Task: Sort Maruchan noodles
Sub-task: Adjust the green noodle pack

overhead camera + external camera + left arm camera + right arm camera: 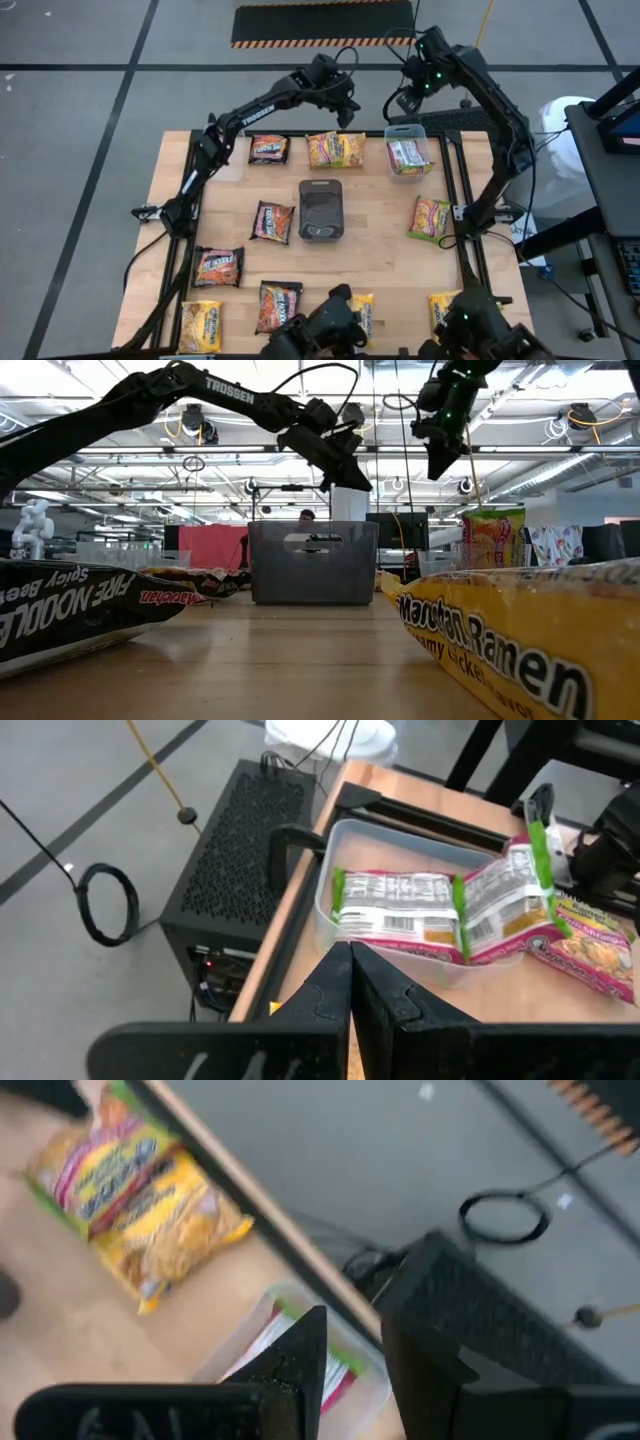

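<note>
Several Maruchan noodle packets lie flat on the wooden table: dark brown ones (271, 221), yellow ones (200, 325) and green-edged ones (430, 217). More green-edged packets (400, 905) lie in a clear tub (408, 150) at the far right. My left gripper (348, 108) hangs shut and empty above the far edge, over a green-edged packet (335, 150). In its wrist view the left gripper (350, 980) faces the tub. My right gripper (405, 100) stands open and empty high above the tub's far side. Its wrist view shows the right gripper (350, 1365) above the tub.
A dark grey tray (321, 210) stands at the table's middle. A second clear tub (230, 152) stands at the far left. A black metal frame (455, 190) runs along the table's right side. A black box (240, 870) sits on the floor beyond the far edge.
</note>
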Robot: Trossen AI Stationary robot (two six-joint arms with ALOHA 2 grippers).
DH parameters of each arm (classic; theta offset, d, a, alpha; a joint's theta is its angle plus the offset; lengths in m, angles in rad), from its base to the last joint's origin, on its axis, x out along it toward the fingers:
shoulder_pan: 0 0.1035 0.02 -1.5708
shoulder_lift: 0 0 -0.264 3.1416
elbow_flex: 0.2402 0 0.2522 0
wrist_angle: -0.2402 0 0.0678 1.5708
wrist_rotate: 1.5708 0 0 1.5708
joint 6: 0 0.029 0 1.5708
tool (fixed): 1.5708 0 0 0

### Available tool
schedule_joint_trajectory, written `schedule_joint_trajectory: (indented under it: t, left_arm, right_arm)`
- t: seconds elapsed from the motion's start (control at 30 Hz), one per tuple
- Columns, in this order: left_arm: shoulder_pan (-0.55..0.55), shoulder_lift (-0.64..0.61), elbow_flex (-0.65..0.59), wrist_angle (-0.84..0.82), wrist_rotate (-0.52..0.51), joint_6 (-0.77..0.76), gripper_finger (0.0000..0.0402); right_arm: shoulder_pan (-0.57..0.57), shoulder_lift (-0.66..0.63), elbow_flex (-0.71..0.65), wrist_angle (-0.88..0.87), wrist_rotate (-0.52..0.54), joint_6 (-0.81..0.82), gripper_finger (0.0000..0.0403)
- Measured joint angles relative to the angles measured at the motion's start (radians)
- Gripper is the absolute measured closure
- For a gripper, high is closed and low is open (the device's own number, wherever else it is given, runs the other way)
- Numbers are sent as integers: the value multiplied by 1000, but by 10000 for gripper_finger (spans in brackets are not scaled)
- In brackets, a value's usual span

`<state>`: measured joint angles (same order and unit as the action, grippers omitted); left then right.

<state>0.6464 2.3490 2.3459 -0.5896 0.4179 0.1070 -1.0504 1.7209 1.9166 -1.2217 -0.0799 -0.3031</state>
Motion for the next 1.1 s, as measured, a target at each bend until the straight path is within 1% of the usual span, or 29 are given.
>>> schedule_joint_trajectory:
  t: [0.13, 0.43, 0.6, 0.73, 0.87, 1.1]
  left_arm:
    - [14, -11, 0, -8, -1, 13, 396]
    - [34, -35, 0, -38, 0, 14, 396]
    - [38, -36, 0, -79, -1, 15, 396]
    - [38, -36, 0, -104, 0, 19, 396]
    - [38, -36, 0, -106, 0, 19, 396]
    - [38, -36, 0, -112, 0, 20, 396]
  right_arm:
    - [-2, 36, 16, -61, -5, 3, 310]
    - [-2, 129, 16, -175, -102, 102, 310]
    - [-2, 176, 16, -181, -106, 156, 310]
    - [-2, 227, 9, -233, -103, 186, 310]
    - [-2, 256, -43, -236, -103, 186, 310]
    - [1, 258, -203, -185, -101, 178, 310]
